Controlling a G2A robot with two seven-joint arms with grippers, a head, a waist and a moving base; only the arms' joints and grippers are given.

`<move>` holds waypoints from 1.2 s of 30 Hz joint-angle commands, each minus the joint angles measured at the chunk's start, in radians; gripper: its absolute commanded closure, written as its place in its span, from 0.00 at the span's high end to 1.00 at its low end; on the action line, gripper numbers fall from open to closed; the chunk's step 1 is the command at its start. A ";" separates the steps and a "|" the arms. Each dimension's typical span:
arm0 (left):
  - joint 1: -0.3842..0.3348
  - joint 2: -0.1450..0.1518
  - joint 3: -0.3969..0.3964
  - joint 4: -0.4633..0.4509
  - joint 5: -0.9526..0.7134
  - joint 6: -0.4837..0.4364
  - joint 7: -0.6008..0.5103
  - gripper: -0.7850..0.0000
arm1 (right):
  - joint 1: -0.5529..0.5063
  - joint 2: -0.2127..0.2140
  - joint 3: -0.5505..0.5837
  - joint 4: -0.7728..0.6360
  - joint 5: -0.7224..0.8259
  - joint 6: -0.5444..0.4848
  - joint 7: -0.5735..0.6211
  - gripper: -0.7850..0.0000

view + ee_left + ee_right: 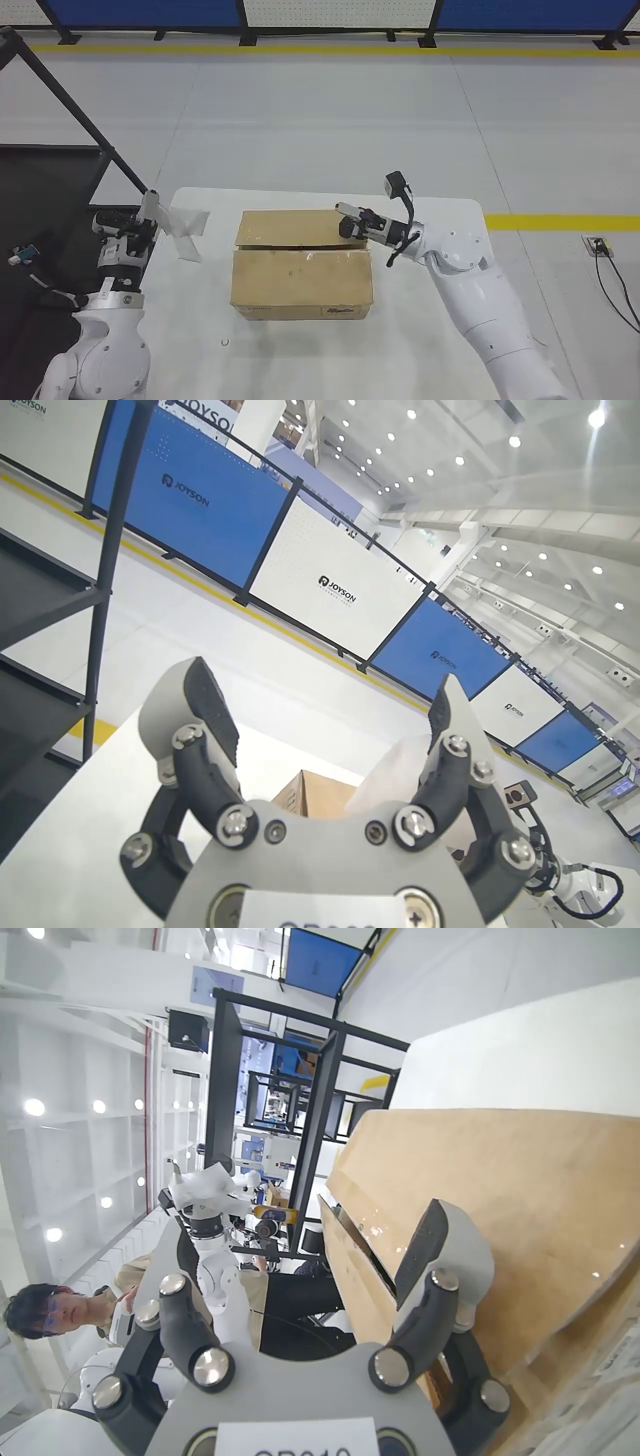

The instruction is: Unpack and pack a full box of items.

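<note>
Nearest the lens on the left, the left gripper [325,675] hangs over the table's [195,325] left edge with its two fingers spread wide apart. A crumpled white wrapper [186,231] sits against one of those fingers [452,720], raised off the tabletop; it is not pinched, only draped there. A black shelf frame [60,100] stands on the floor behind that arm.

At the centre of the white table sits the cardboard box [302,280]. Its near top flap lies flat, while its far flap [298,228] tilts up slightly, leaving a dark gap along the seam between the two, as the right wrist view shows.

To the right, the right gripper [346,219] reaches in over the box's far right corner. Its pincer is also apart. One finger [437,1248] is over the box's far flap, short of the seam, and the other stands clear of the box, closing on nothing.

Beyond the table, a yellow line [330,48] runs across the pale floor in front of a row of blue and white partition panels [140,12].
</note>
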 commanded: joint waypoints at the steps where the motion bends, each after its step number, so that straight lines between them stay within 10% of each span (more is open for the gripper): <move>1: 0.002 -0.002 0.002 -0.005 -0.006 0.003 0.013 1.00 | -0.012 0.005 0.007 -0.033 0.014 0.021 0.032 1.00; 15: -0.014 -0.017 0.051 -0.036 -0.060 0.097 0.058 1.00 | -0.019 0.022 -0.023 -0.048 -0.036 0.248 0.073 1.00; 31: -0.039 -0.023 0.091 -0.051 -0.101 0.202 -0.018 1.00 | -0.046 0.018 -0.034 -0.054 0.012 0.142 0.057 1.00; 36: -0.096 -0.033 0.169 -0.046 -0.106 0.281 -0.021 1.00 | -0.068 0.018 -0.063 -0.115 -0.038 -0.049 0.052 1.00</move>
